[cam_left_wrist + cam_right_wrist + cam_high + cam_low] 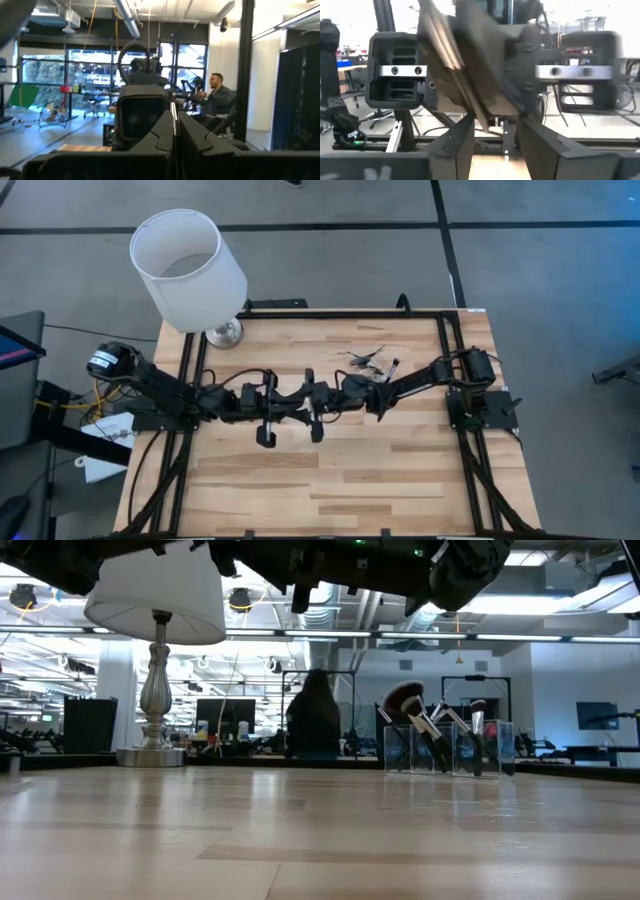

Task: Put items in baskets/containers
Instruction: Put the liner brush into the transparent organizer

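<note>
The clear container [450, 748] stands on the far right part of the table, also seen from above as the container [372, 363]. Several black-handled brushes [432, 728] stand in it with heads up, leaning on its rim; one has a wide fluffy head [403, 698]. Both arms hang high over the table's middle, nose to nose. My left gripper [292, 396] [175, 125] is shut and points at the right arm. My right gripper [306, 393] [495, 145] is open, and the left arm's fingers show blurred just in front of it.
A lamp with a big white shade [190, 270] and a silver foot [152, 755] stands at the far left corner. A black frame [445, 330] borders the table. Bare wood lies on the near half [330, 480]. A seated person [217, 97] shows in the room beyond.
</note>
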